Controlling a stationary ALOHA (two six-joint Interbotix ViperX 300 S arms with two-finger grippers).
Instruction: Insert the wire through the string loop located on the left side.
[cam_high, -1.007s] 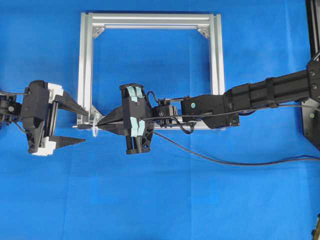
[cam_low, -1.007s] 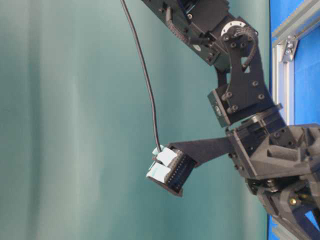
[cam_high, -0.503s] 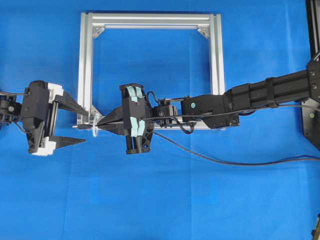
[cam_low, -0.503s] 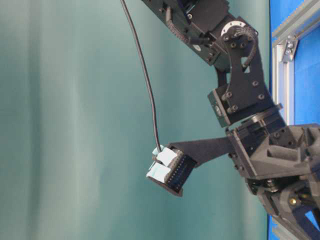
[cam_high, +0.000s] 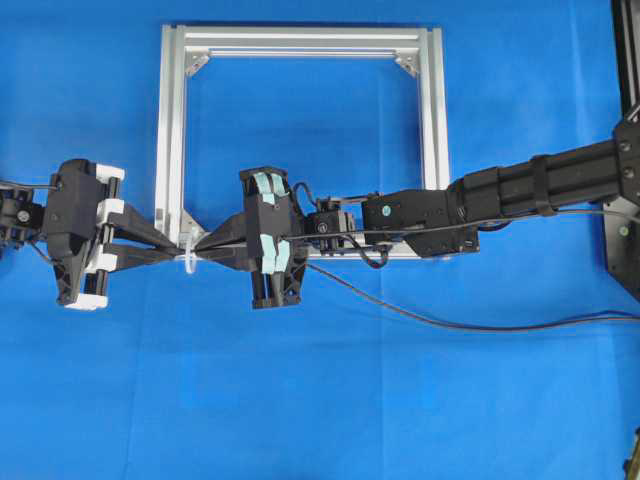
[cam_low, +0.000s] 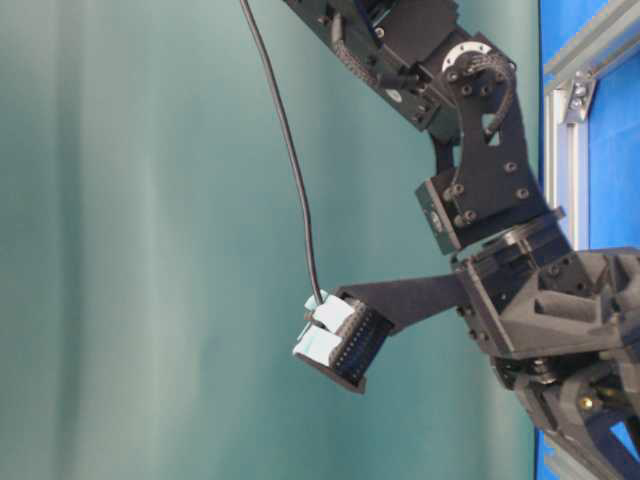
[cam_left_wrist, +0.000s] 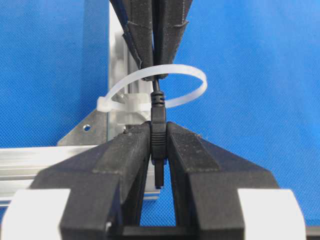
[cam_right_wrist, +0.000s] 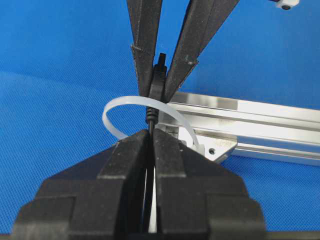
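- Left claw (cam_left_wrist: 159, 145): fingers pressed together on the black plug body of the wire (cam_left_wrist: 158, 131). Plug sits upright between the two pads in the left wrist view, its lower end showing in the gap below them.
- Right claw (cam_right_wrist: 151, 137): fingers pressed together on the wire on the other side of the loop; the thin cable runs back between the pads toward the wrist.
- String loop (cam_left_wrist: 170, 87): white, translucent band fixed at the near left corner of the aluminium frame (cam_high: 172, 120). Its locking head points left in the left wrist view.
- The wire passes through the string loop. Right wrist view shows the band arching across between the two claws, with the plug on the far side in the left claw.
- Overhead view: the tips of both claws meet at the loop (cam_high: 188, 255), left claw (cam_high: 175, 252) coming from the left, right claw (cam_high: 205, 250) from the right.
- Rest of the wire trails right across the blue surface (cam_high: 320, 400) toward the frame edge.
- Table-level view: only the right arm and a length of black cable are visible; neither the loop nor the plug shows there.
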